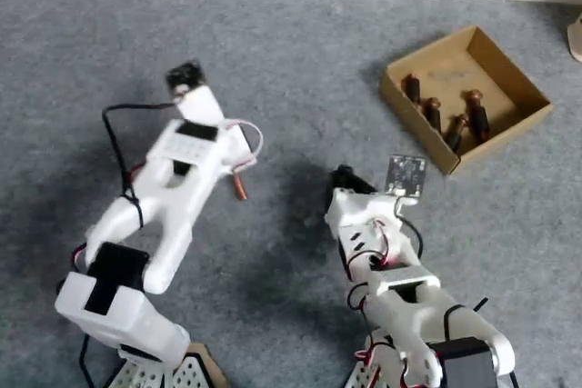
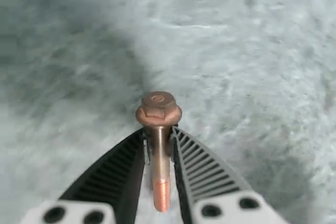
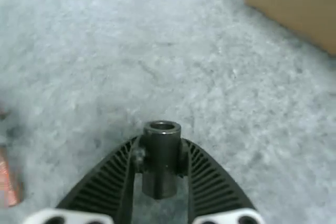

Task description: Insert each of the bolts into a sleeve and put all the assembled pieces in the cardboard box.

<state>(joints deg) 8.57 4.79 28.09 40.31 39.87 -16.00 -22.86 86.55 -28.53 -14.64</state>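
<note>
Between the left fingers (image 2: 118, 174) a bolt (image 2: 159, 145) is pinched lengthwise, head outward; between the right fingers (image 3: 113, 179), a sleeve (image 3: 161, 156), bore outward.

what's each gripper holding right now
Left gripper: shut on the copper-coloured hex-head bolt.
Right gripper: shut on the black cylindrical sleeve.
</note>
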